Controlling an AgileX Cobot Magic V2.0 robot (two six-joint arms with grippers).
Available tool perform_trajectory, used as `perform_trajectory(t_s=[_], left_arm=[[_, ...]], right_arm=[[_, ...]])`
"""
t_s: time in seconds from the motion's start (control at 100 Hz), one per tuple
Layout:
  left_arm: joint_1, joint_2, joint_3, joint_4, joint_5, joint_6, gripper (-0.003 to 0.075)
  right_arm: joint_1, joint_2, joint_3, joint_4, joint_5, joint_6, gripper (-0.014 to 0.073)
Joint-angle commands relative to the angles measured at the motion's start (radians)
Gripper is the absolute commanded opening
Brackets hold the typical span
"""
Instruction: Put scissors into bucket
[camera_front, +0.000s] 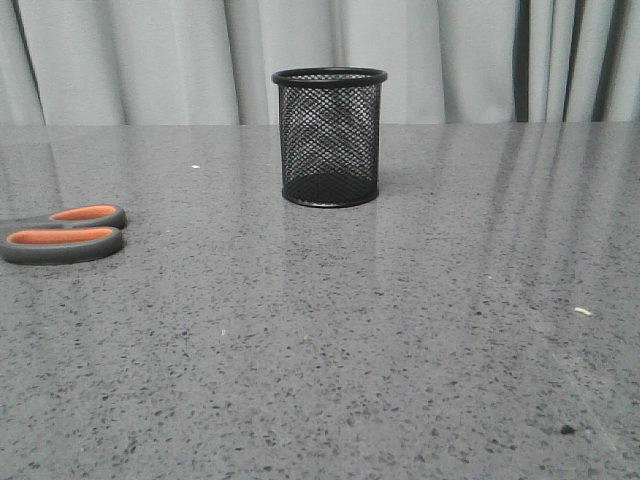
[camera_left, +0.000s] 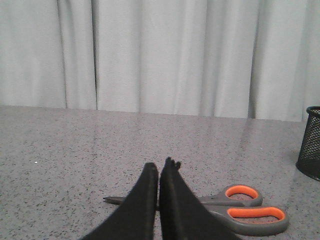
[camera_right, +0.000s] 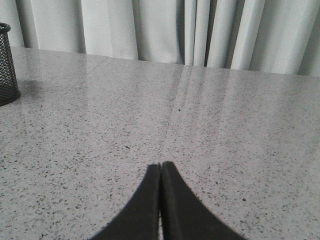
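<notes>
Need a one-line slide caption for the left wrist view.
Shut left pincer over grey table, scissors flat just beyond, bucket at edge.

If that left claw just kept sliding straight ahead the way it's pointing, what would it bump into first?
Either the scissors or the curtain: the scissors lie flat on the table just beyond the shut left gripper, blades crossing its line in the picture. Depth is hard to judge, so it might meet them or pass above them. Beyond is bare table, then curtain.
</notes>
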Motion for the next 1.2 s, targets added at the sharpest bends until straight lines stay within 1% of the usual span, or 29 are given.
perform_trajectory(t_s=[0.0,1.089,1.189], left_arm=[[0.001,-0.027,0.040,-0.006,-0.072,-0.005,-0.0020],[0.001,-0.027,0.040,-0.006,-0.072,-0.005,-0.0020],[0.001,-0.027,0.040,-0.006,-0.072,-0.005,-0.0020]], right_arm=[[-0.004,-0.025,0.005,-0.008,-0.075,-0.003,-0.0074],[-0.004,-0.025,0.005,-0.008,-0.083,-0.003,-0.0074],[-0.004,-0.025,0.005,-0.008,-0.107,-0.003,-0.0074]])
